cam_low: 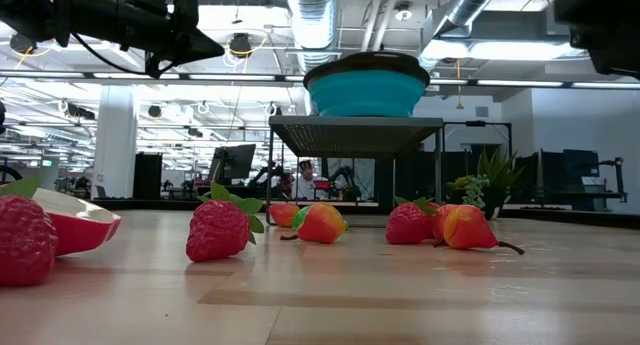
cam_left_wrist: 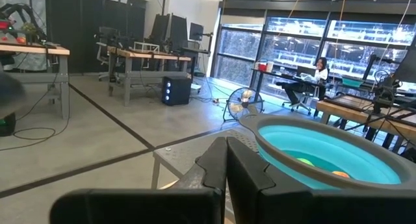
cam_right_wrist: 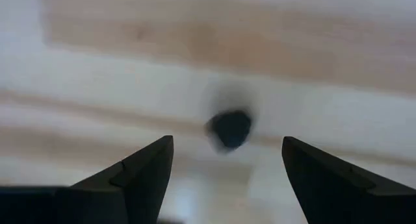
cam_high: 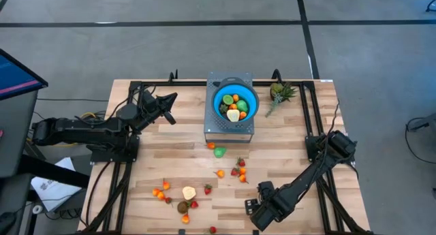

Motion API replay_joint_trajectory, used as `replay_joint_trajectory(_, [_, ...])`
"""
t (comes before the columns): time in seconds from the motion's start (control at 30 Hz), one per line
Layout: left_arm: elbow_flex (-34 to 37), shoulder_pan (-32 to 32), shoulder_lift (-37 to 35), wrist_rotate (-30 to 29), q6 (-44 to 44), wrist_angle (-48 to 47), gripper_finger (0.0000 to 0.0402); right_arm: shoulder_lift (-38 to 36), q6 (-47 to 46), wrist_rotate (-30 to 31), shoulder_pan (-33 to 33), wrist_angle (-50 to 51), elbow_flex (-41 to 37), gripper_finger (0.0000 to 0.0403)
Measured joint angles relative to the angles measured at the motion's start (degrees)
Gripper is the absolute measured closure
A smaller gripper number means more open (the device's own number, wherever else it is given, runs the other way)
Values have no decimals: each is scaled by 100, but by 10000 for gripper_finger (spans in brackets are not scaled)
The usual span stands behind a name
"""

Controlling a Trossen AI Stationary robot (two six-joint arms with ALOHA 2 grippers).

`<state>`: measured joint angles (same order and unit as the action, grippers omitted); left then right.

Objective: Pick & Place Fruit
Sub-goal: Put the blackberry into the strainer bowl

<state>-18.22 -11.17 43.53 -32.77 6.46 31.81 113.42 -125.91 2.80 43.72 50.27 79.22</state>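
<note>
**Right end effector spread wide over bare wood, fruit scattered mid-worktop**

Your right end effector (cam_high: pixel 253 209) sits low at the near edge of the worktop (cam_high: pixel 286 146), fingers (cam_right_wrist: pixel 144 169) spread wide apart and gripping nothing. In its wrist view there is only pale wood grain and one dark blurred spot (cam_right_wrist: pixel 230 128) between the tips; you cannot tell what that spot is.

Your left end effector (cam_high: pixel 169 107) is clenched tight and empty, held above the worktop just left of the blue bowl (cam_high: pixel 253 107). That bowl rests on a grey mesh stand (cam_high: pixel 228 130) and already holds several pieces of fruit (cam_high: pixel 235 105).

The remaining fruit (cam_high: pixel 238 171) lies loose on the wood: a green piece (cam_high: pixel 219 152) just in front of the stand, strawberries (cam_low: pixel 220 228) and orange pieces near the middle, another cluster (cam_high: pixel 185 193) nearer the left front. The potted succulent (cam_high: pixel 279 92) sits right of the bowl.
</note>
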Motion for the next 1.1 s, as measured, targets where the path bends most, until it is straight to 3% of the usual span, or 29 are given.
replay_joint_trajectory(0.2, [11,1,0,0,0,-8,400,226,-57,-100,-70,-321,26,122])
replay_joint_trajectory(0.77, [22,1,2,0,0,-12,400,212,-60,-127,-111,-60,18,125])
replay_joint_trajectory(1.1, [25,0,2,0,0,-10,400,212,-105,-130,-113,-46,18,187])
